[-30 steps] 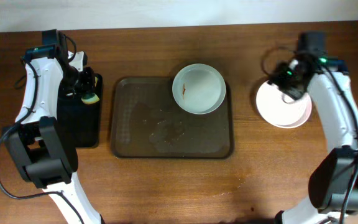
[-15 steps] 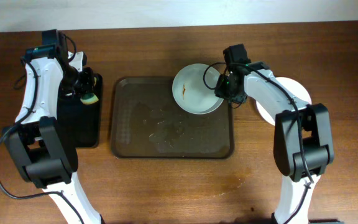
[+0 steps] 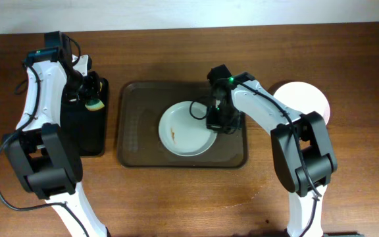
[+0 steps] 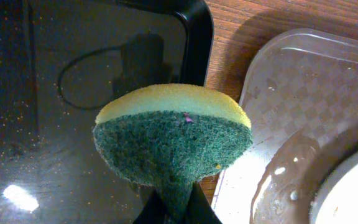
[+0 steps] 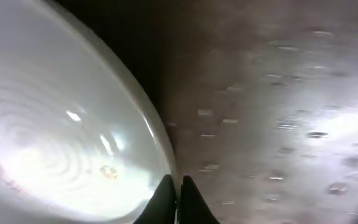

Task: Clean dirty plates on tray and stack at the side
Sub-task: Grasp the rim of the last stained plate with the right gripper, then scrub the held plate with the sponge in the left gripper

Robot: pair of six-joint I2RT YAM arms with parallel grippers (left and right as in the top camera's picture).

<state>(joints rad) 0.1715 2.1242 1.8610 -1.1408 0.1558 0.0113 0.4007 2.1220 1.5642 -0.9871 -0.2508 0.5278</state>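
Starting at your near edge, you've got the brown wooden table [image 3: 176, 197]. Next out, the tray [image 3: 137, 141] lies flat in the middle, its textured base glinting with droplets. The plate [image 3: 183, 125] sits inside it, near the centre, with an orange smear [image 3: 173, 135] toward its left side. Left of the tray and apart from it is the black tray [image 3: 87, 135]. Off to the right a side plate [image 3: 308, 97] rests on the table, partly behind your right arm; you can't tell whether it's one or several. Beyond all that, a white wall [image 3: 189, 13] closes the far edge.

Now the arms. Your right arm bends inward over the tray's right half, and the right gripper [image 5: 178, 186] is clamped on the plate's right rim, fingers nearly together, low over the tray base. Your left arm reaches far and curls back. The left gripper [image 4: 174, 208] hangs above the black tray's far end, pinching a sponge [image 4: 173, 134], green scrub face to the camera, yellow foam behind.
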